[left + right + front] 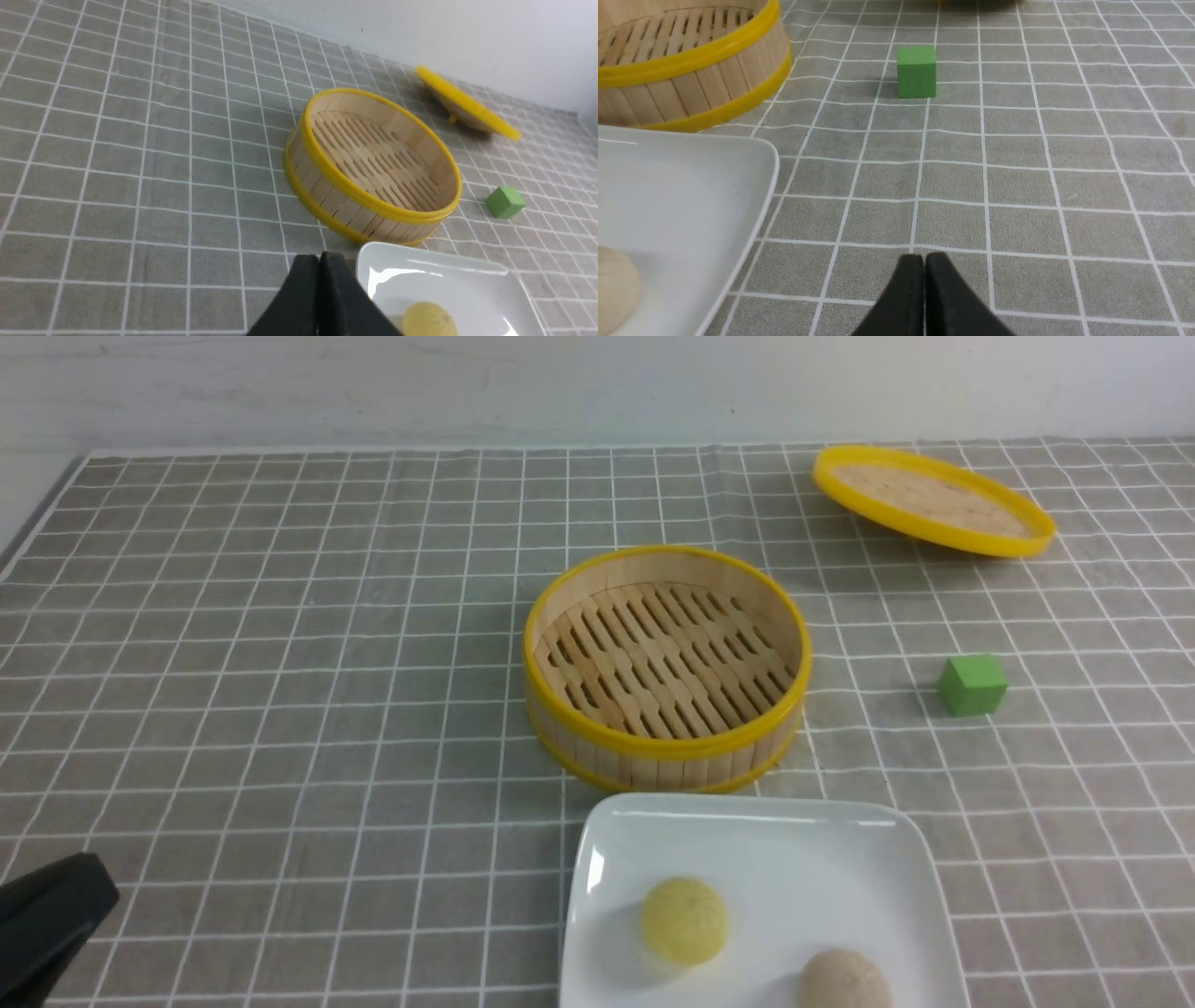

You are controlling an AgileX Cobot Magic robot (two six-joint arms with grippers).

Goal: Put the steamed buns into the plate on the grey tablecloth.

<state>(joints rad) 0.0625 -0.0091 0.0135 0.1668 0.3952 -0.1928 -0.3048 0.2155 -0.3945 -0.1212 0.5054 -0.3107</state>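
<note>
On white plate [840,840], two steamed buns [683,920], no legible writing

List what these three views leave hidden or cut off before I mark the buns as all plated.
- Third bun: none visible; the front view's lower edge crops the plate.
- Beige bun: cut by that edge; in the right wrist view, a sliver.
- Yellow bun: cropped in the left wrist view.
- Right hand: absent from the front view.
- Lid: what props it tilted is unclear.

Two buns [684,920] on white plate [794,840]
</note>
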